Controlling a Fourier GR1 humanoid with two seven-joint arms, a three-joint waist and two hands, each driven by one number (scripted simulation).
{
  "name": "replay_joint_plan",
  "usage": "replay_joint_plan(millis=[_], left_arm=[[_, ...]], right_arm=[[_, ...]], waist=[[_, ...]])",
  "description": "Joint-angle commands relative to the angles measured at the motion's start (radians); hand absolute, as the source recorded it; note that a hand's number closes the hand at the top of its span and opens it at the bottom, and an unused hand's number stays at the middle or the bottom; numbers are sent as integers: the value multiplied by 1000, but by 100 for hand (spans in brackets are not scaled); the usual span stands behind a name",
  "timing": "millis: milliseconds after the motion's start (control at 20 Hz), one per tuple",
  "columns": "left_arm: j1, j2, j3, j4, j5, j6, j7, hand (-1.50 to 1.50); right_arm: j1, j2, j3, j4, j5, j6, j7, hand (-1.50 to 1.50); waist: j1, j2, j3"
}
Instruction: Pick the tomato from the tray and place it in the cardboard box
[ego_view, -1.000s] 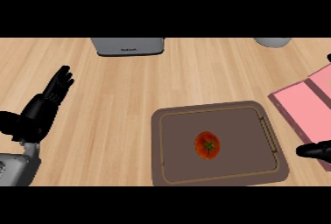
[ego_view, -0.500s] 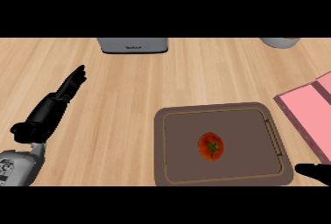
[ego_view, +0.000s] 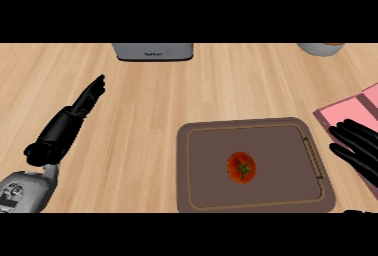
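A red tomato (ego_view: 241, 167) with a green stem lies in the middle of the brown tray (ego_view: 199, 200) at the lower centre right. The pink box (ego_view: 339, 111) shows at the right edge, partly cut off. My right hand (ego_view: 359, 145) is open at the right edge, fingers spread, over the box's near part and just right of the tray. It touches neither the tomato nor the tray. My left hand (ego_view: 68, 122) rests open at the left, fingers straight and pointing up, far from the tray.
A grey appliance (ego_view: 153, 51) stands at the counter's far edge, centre left. A grey round container (ego_view: 322, 48) sits at the far right corner. Bare wood counter (ego_view: 221, 90) lies between them and the tray.
My right hand has risen from the lower right corner and spread its fingers beside the tray. The left hand has straightened slightly. The tomato has not moved on the tray.
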Motion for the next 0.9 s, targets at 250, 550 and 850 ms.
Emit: replay_joint_plan(millis=[250,550,850], left_arm=[[-20,34,50,16,22,-71,1,0],[-16,-37,11,0,-25,-23,2,0],[14,-54,28,-36,-56,-27,22,0]], right_arm=[[-6,22,314,-274,395,161,434,-150],[-50,64,525,-312,516,288,669,-150],[-166,269,714,-201,612,384,843,-150]], waist=[[14,3,0],[8,0,-1],[14,2,1]])
